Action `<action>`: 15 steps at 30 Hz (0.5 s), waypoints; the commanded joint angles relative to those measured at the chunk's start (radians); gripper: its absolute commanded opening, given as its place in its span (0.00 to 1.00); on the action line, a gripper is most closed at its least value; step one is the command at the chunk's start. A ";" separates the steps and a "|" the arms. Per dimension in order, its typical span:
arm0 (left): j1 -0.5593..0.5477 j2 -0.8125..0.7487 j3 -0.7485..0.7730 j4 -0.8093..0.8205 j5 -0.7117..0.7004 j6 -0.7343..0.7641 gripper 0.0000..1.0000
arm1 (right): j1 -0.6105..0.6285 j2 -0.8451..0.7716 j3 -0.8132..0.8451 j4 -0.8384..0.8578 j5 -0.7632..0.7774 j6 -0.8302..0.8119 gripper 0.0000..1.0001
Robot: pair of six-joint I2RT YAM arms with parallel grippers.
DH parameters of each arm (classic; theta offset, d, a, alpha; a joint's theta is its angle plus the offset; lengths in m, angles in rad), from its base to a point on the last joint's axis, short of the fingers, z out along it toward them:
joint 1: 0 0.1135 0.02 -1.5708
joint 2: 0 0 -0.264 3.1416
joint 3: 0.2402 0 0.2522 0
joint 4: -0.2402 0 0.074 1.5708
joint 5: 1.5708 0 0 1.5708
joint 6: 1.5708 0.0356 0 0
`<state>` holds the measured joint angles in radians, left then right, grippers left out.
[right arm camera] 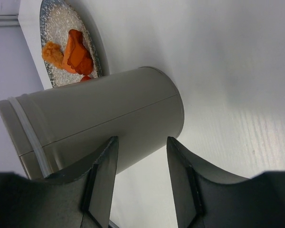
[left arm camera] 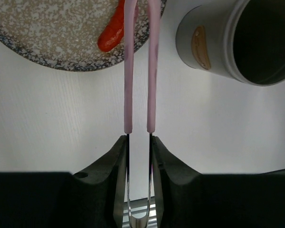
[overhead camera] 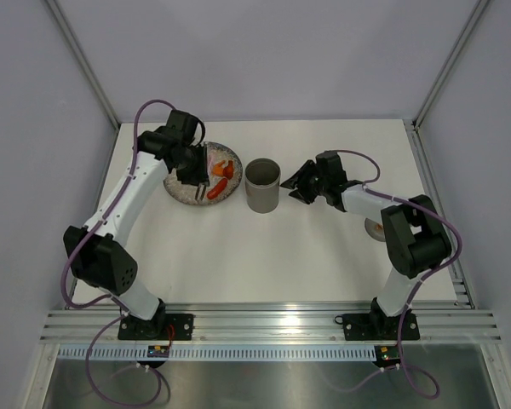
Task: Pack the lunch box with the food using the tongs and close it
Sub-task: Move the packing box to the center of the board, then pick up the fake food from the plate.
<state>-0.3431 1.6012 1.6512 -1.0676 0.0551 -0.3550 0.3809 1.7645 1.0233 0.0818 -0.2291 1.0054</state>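
My left gripper [left arm camera: 139, 142] is shut on the pale pink tongs [left arm camera: 151, 80], squeezing their two arms close together. The arms reach over the plate's edge next to a red piece of food [left arm camera: 111, 36]; their tips are out of frame. From above, the left gripper [overhead camera: 196, 175] hangs over the plate, with orange and red food [overhead camera: 224, 170] beside it. The grey lunch box [overhead camera: 262, 185] stands upright and uncovered to the right of the plate. My right gripper [right arm camera: 142, 140] is open with nothing between its fingers, just short of the lunch box [right arm camera: 99, 123] wall.
The speckled plate [overhead camera: 180, 192] lies left of the lunch box. A small flat grey disc [overhead camera: 376, 228] sits partly hidden behind the right arm. The table's side rails run along both edges.
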 commanded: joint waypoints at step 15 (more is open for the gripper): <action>0.012 0.164 -0.110 0.055 -0.101 0.171 0.36 | -0.154 -0.361 -0.120 -0.220 0.137 -0.159 0.62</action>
<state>-0.3328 1.7554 1.5288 -1.0554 -0.0154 -0.2100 0.2230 1.4395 0.9295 -0.0887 -0.1242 0.8860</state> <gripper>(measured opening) 0.360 0.619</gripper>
